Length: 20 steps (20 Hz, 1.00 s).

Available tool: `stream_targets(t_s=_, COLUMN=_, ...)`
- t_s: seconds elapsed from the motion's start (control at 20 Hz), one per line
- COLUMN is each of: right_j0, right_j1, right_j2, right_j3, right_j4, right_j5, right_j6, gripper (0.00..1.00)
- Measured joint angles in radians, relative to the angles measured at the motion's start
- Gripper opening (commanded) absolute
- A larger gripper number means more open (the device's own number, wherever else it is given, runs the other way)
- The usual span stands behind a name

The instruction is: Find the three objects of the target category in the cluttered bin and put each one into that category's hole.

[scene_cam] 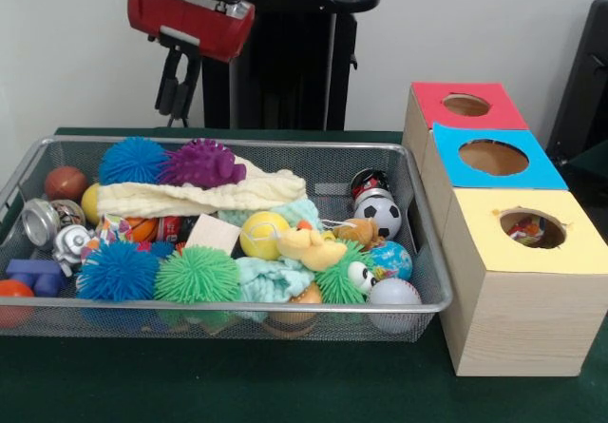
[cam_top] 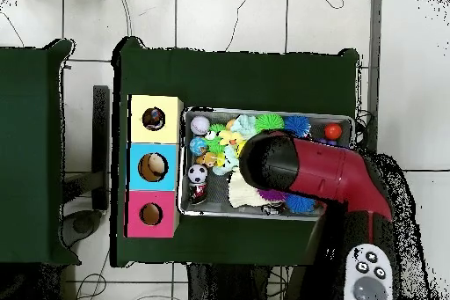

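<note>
Silver mesh bin (scene_cam: pixel 19 181) sitting long-side across the green desk (scene_cam: pixel 285 385), long axis running left to right in the front view, totally packed. Barely any bare mesh in there, just a small open patch at the back right corner near the rim. Thick rim all round, right end just beside the row of boxes, a narrow gap between them.

Three wooden boxes lined up front to back on the right: yellow-topped box (scene_cam: pixel 532 299) nearest the camera, blue-topped box (scene_cam: pixel 532 166) behind it, red-topped box (scene_cam: pixel 427 100) at the back. The hole (scene_cam: pixel 532 228) in the yellow top faces straight up, and something white with colourful bits shows inside it. Plenty of bare desk in front of the bin and the boxes.

One dotted fabric piece (scene_cam: pixel 112 225) peeks out at the left of the bin, mostly buried between a silver bell (scene_cam: pixel 71 242) and an orange ball, under the long cream cloth (scene_cam: pixel 199 195) that stretches left to right along the bin. Can't tell which way the piece lies. Spiky blue ball (scene_cam: pixel 118 271) and spiky green ball (scene_cam: pixel 198 274) crowd the front edge.

Gripper (scene_cam: pixel 178 86) hangs above the back left of the bin, well clear of the clutter, pointing down, fingers close together with nothing between them. From overhead, the red arm (cam_top: pixel 308 169) covers the middle of the bin.
</note>
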Motion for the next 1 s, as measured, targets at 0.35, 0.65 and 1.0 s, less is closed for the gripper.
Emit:
stream_targets(t_s=0.35, right_j0=-0.100, right_j1=-0.063, right_j2=0.068, right_j3=0.009, right_j4=0.000, right_j5=-0.003, right_j6=0.000, gripper=0.00)
stream_targets(t_s=0.65, right_j0=-0.146, right_j1=-0.096, right_j2=0.087, right_j3=0.044, right_j4=-0.018, right_j5=-0.039, right_j6=0.000, gripper=0.00)
stream_targets(t_s=1.0, right_j0=-0.194, right_j1=-0.100, right_j2=0.129, right_j3=0.119, right_j4=-0.077, right_j5=-0.157, right_j6=0.000, gripper=0.00)
